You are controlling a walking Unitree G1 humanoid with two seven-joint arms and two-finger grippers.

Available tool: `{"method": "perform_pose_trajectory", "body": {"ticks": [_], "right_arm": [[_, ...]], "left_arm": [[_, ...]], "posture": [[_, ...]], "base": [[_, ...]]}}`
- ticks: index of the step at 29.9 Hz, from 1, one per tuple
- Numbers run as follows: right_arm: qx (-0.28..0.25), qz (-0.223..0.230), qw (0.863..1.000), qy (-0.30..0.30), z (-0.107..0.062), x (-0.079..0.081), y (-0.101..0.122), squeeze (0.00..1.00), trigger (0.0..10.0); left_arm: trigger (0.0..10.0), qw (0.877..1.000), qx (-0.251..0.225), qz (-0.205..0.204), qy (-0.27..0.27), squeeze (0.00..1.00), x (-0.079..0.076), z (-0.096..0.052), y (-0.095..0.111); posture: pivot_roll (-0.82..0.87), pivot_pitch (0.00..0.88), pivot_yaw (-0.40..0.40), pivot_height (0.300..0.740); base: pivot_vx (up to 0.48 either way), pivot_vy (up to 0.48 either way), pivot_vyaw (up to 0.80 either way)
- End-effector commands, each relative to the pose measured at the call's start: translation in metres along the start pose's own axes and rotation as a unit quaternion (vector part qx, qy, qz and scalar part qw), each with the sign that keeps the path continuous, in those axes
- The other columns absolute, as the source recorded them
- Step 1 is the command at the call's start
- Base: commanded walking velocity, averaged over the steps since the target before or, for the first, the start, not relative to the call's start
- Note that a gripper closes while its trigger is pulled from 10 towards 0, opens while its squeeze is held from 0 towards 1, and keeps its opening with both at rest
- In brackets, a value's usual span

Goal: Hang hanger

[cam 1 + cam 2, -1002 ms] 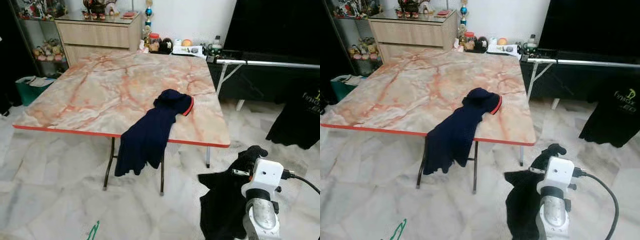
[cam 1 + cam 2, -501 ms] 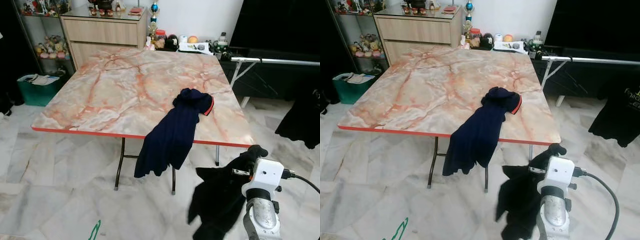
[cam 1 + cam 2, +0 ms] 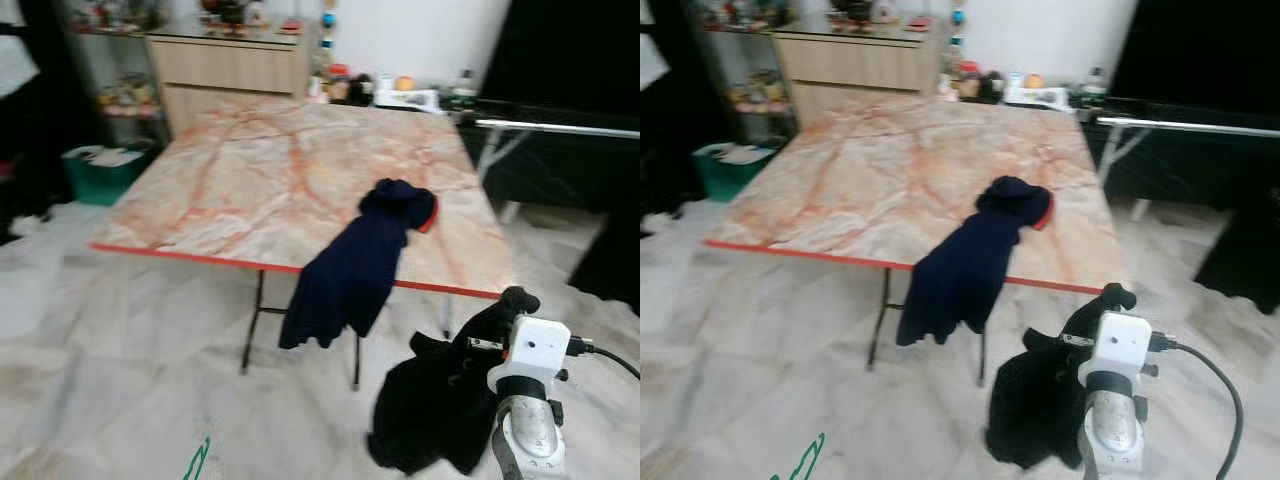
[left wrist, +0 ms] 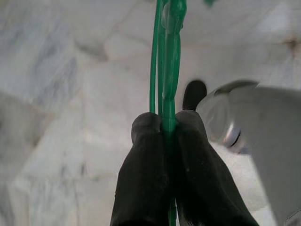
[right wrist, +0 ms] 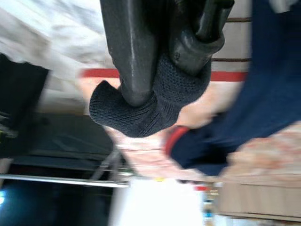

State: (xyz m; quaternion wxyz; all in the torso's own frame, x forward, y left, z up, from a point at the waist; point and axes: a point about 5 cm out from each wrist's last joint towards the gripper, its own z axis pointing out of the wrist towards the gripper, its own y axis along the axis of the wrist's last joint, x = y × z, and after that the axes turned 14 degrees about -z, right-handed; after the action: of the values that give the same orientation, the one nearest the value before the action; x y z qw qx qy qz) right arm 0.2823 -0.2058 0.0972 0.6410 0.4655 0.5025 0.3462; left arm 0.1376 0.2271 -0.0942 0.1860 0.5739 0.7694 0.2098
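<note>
Green hanger sits pinched between the closed left jaws, centre frame; right jaws, lower right, clamp black garment below the counter.

Green hanger; navy shirt with red collar trim; black garment; peach-veined marble table, red-edged.

Soft even indoor daylight, motion blur across all views, dim corners.
</note>
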Motion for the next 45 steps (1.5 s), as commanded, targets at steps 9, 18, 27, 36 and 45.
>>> {"method": "perform_pose_trajectory", "body": {"ticks": [9,18,27,36,45], "right_arm": [[-0.026,0.004,1.0,-0.017,0.007,-0.005,0.011,0.0,10.0],[-0.048,0.005,0.999,-0.025,0.017,-0.011,0.024,0.0,10.0],[-0.138,0.012,0.99,0.015,0.043,0.004,0.075,0.0,10.0],[-0.217,0.03,0.976,0.004,0.076,0.005,0.137,0.0,10.0],[-0.248,0.037,0.968,-0.023,0.099,-0.007,0.178,0.0,10.0]], "left_arm": [[10.0,1.0,0.007,-0.002,-0.003,0.0,-0.001,0.0,-0.002],[10.0,1.0,0.008,-0.007,-0.009,0.0,-0.004,0.0,-0.003],[10.0,1.0,0.01,-0.008,-0.01,0.0,-0.005,0.001,-0.002],[10.0,1.0,0.009,-0.007,-0.01,0.0,-0.004,0.001,-0.001],[10.0,1.0,0.009,-0.006,-0.012,0.0,-0.005,0.001,0.0]], "posture": [[0.12,0.0,-0.028,0.74],[0.12,0.0,-0.03,0.74],[0.11,0.0,-0.019,0.74],[0.11,0.0,-0.007,0.74],[0.11,0.0,-0.001,0.74]], "base": [[0.0,0.0,0.44],[0.131,0.0,0.0],[0.307,0.0,0.0],[0.309,0.0,0.0],[0.309,0.0,0.0]]}}
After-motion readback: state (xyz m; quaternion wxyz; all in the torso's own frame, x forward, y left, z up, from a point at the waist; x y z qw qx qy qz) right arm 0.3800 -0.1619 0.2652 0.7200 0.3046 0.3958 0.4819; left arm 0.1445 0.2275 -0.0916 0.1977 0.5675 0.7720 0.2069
